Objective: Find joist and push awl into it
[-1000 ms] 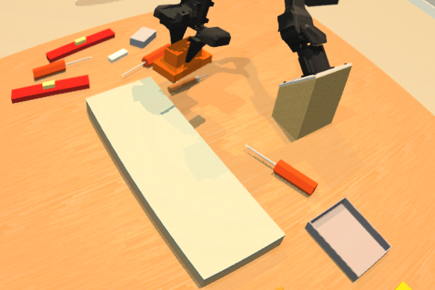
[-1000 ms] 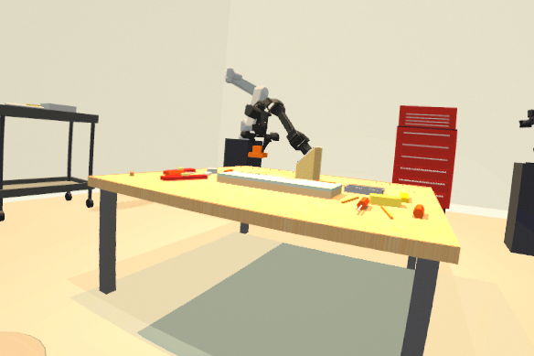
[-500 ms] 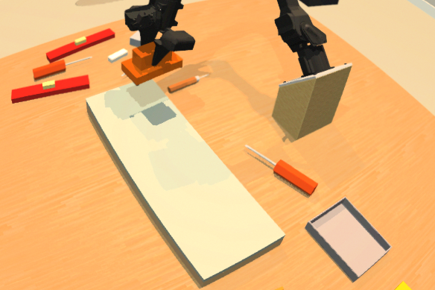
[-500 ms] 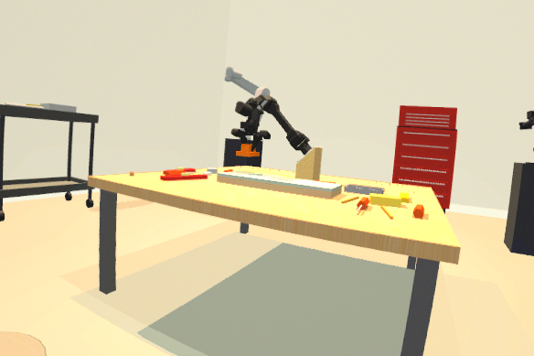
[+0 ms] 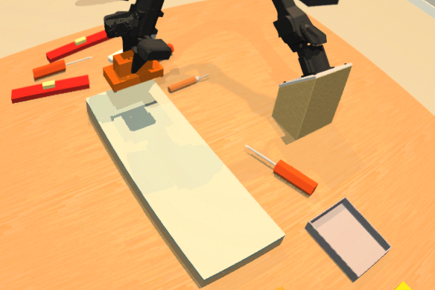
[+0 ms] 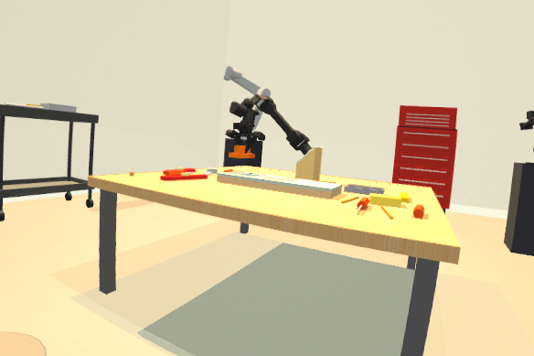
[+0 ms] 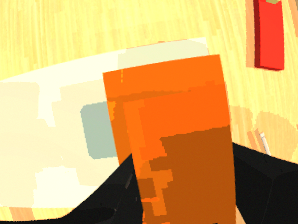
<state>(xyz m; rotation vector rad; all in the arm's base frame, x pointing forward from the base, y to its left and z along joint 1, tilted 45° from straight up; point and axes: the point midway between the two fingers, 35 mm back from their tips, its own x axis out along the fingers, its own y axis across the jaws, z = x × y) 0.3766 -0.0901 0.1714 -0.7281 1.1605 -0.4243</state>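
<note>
The orange stud finder (image 5: 124, 65) (image 6: 242, 155) (image 7: 190, 110) is in my gripper (image 5: 131, 61) (image 6: 242, 144) (image 7: 176, 151), which is shut on its raised grip. It hangs in the air by the far end of the pale floor panel (image 5: 223, 217) (image 7: 30, 115), and a dark shadow falls on the panel. No joist or hole shows. The tray (image 5: 346, 239) (image 6: 363, 189) is empty. A small orange-handled tool (image 5: 182, 83) with a short tip, perhaps the awl, lies right of the panel's far end. A larger orange-handled tool (image 5: 296, 177) with a longer shaft lies between panel and tray.
The arm stands on a tan wedge-shaped mount (image 5: 316, 105) (image 6: 311, 166) right of the panel. Two red levels (image 5: 50, 88) (image 5: 76, 43) and another orange-handled tool (image 5: 49, 69) lie at the far left. Yellow and orange things (image 6: 385, 199) (image 6: 418, 211) lie near the table's right end.
</note>
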